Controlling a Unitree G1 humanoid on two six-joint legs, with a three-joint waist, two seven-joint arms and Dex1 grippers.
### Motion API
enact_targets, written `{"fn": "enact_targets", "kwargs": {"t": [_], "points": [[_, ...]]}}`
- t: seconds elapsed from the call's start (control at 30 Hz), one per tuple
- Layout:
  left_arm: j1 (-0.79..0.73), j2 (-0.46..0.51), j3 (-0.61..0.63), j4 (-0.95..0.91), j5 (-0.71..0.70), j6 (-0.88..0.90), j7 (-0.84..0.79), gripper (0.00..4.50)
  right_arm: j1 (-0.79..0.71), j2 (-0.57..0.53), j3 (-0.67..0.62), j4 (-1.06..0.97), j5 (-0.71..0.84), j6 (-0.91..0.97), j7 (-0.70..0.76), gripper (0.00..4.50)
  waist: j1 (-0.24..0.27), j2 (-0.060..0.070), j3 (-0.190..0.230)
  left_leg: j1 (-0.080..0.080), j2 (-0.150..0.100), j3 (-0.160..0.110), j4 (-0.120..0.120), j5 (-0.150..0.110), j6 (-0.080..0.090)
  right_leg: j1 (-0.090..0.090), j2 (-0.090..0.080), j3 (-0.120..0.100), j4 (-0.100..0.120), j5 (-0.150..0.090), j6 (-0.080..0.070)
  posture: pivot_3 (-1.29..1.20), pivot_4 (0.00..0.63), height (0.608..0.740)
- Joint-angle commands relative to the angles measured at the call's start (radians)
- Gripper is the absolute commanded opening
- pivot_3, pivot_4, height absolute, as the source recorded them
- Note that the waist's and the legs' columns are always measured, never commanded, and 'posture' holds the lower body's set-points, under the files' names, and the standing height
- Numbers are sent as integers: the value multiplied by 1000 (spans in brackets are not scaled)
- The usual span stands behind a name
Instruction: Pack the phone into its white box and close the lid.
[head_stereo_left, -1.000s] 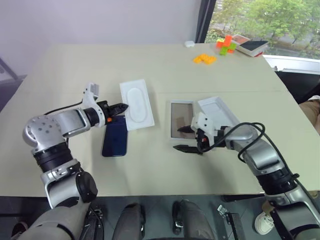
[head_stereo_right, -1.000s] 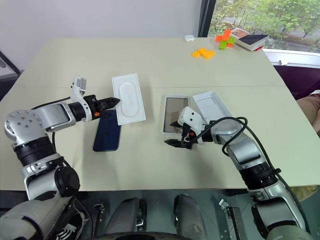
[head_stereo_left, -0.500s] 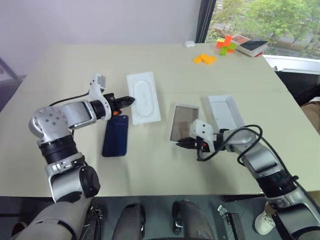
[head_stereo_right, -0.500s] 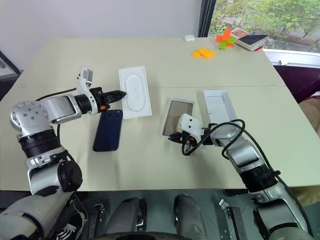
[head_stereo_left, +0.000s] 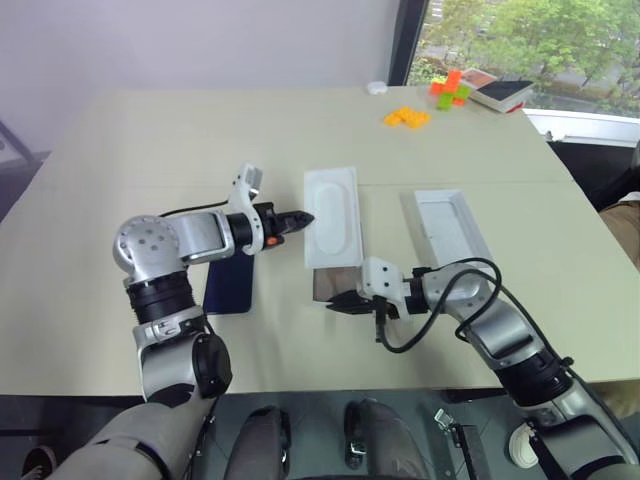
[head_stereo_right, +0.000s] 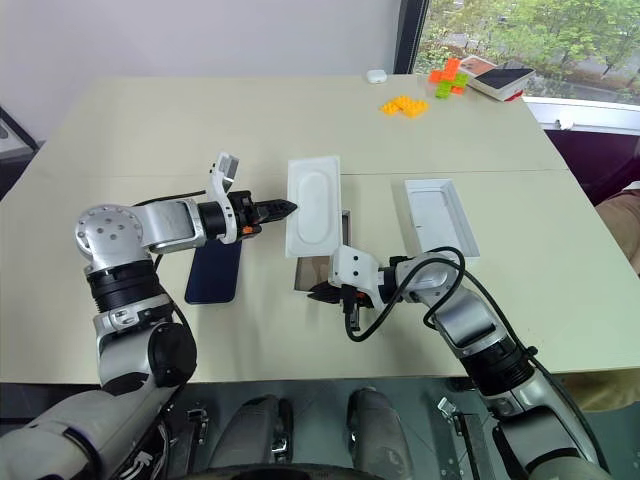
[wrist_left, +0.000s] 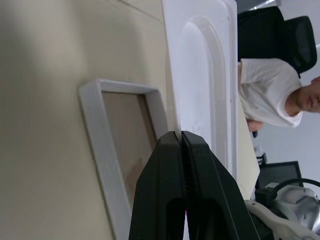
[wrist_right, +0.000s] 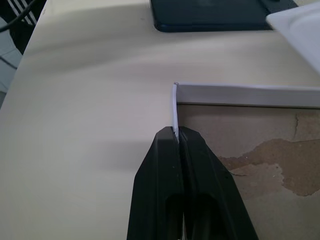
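The phone (head_stereo_left: 228, 288), dark navy, lies flat on the table, partly under my left forearm. My left gripper (head_stereo_left: 304, 217) is shut on the edge of a flat white insert (head_stereo_left: 333, 215) with an oval recess and holds it tilted over the far part of the white box (head_stereo_left: 322, 286). The box's tan floor (wrist_right: 250, 145) has nothing in it. My right gripper (head_stereo_left: 336, 304) is shut on the box's near wall (wrist_right: 174, 107). The lid (head_stereo_left: 448, 225) lies to the right with its white inside up.
Orange blocks (head_stereo_left: 408, 118), a stack of coloured blocks (head_stereo_left: 452, 90), a dark flat item (head_stereo_left: 505, 93) and a small white object (head_stereo_left: 377, 88) sit at the table's far right. A seated person (wrist_left: 265, 95) shows beyond the table in the left wrist view.
My left gripper has carried the insert to the right, over the box. My right gripper went from open to shut on the box wall and has drawn the box left and nearer.
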Motion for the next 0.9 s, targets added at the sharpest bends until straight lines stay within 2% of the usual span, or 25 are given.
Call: {"fn": "enact_targets", "kwargs": {"t": [0.03, 0.13, 0.27, 0.5, 0.7, 0.9], "points": [[-1, 0, 11, -17, -10, 7, 9, 0, -18, 18, -7, -12, 0, -10, -12, 1370, 1, 0, 0, 0, 0, 0, 0, 0, 0, 0, 0, 0, 0, 0, 0, 0, 150, 740], [14, 10, -15, -24, -26, 9, 17, 0, -21, 7, -34, -28, 29, 21, 5, 2833, 1, 0, 0, 0, 0, 0, 0, 0, 0, 0, 0, 0, 0, 0, 0, 0, 150, 740], [26, 14, -31, -42, -24, 9, 11, 0, -33, -23, -121, -77, 146, 114, 46, 2833, 4, 0, 0, 0, 0, 0, 0, 0, 0, 0, 0, 0, 0, 0, 0, 0, 150, 740], [37, -18, -50, -55, -7, 9, 6, 0, -18, -184, -256, -115, 311, 248, 158, 2833, 8, 0, 0, -1, 0, -1, 0, 0, 0, 0, 0, 0, -1, 0, 0, 0, 150, 740], [52, -28, -88, -60, 10, 9, -4, 0, -17, -231, -286, 2, 233, 145, 129, 2833, 7, 0, 0, 0, -1, -1, 0, -2, 4, 0, 0, 0, 0, 0, 0, 0, 150, 740], [76, -24, -102, -56, 2, 9, 7, 0, -49, -171, -302, 75, 198, 46, 51, 2833, 2, 0, 0, -1, 0, 0, 0, 0, 0, 0, 0, 0, 0, 0, 0, 0, 150, 740]]}}
